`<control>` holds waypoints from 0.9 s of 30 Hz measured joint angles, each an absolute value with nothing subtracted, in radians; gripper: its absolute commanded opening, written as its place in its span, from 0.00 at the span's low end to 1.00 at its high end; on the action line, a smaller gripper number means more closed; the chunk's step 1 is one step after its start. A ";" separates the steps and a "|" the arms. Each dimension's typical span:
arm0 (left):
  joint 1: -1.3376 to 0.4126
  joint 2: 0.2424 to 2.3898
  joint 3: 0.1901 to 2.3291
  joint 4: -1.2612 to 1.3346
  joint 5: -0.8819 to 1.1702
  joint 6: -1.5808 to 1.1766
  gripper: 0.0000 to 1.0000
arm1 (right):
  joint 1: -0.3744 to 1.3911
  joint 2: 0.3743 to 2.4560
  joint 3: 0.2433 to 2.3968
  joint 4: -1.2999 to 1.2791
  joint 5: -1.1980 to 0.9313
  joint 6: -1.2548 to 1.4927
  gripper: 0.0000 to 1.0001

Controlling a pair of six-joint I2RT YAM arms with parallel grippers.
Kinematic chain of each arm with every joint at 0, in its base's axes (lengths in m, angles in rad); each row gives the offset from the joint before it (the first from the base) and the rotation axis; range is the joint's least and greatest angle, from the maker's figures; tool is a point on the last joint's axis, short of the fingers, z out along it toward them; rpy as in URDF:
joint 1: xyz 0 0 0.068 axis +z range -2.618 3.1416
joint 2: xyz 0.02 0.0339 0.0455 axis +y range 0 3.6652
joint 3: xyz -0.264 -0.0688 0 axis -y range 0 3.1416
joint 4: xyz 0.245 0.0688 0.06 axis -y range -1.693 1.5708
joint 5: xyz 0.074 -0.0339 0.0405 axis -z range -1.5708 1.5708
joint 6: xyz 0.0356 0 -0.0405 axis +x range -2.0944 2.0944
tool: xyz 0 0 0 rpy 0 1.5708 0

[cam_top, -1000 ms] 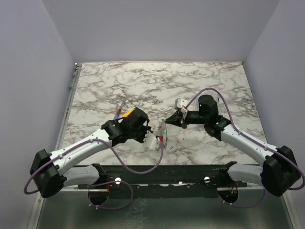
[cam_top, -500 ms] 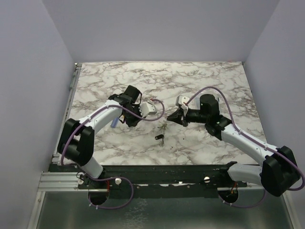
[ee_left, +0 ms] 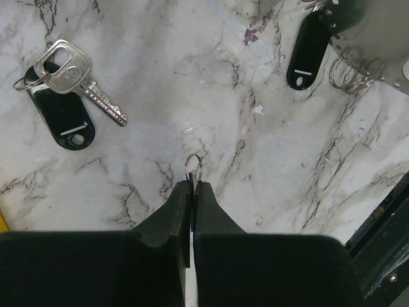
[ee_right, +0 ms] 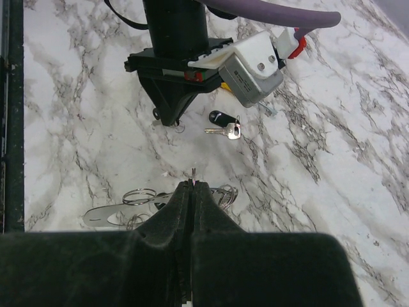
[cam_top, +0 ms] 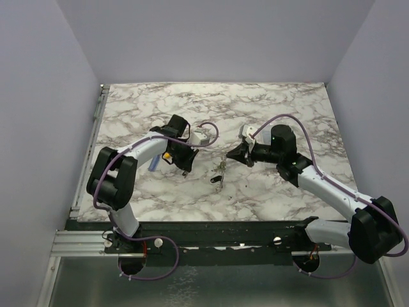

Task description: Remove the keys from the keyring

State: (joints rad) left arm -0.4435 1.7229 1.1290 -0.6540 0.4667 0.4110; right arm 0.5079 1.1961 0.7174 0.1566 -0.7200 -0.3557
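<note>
My left gripper (ee_left: 193, 185) is shut on a small metal split ring (ee_left: 193, 170), low over the marble; in the top view it (cam_top: 186, 169) is left of centre. A silver key on a ring with a black tag (ee_left: 64, 114) lies on the table to its left, and also shows in the right wrist view (ee_right: 225, 126). My right gripper (ee_right: 193, 182) is shut on the keyring, a thin metal plate (ee_right: 112, 215) with several wire rings. A second black tag (ee_left: 305, 54) hangs at that plate (ee_left: 374, 32). In the top view the right gripper (cam_top: 231, 155) holds it at mid-table.
A blue stick (cam_top: 153, 164) and a yellow piece (cam_top: 167, 155) lie beside the left arm. The left wrist body (ee_right: 192, 54) stands just beyond the right gripper. The table's dark near rail (ee_left: 390, 256) is close to the left gripper.
My left arm has swung away from the right gripper, then brought its tip down left of the keyring. My right gripper shifted slightly right.
</note>
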 measured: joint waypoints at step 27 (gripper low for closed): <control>-0.418 1.438 1.045 -0.541 0.566 0.247 0.74 | 0.491 1.245 0.714 0.247 -0.657 -0.141 0.01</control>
State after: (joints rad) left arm -0.4183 1.4376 1.0447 -0.5411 0.5655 0.2466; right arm 0.4908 1.2453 0.7143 0.2474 -0.6567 -0.1410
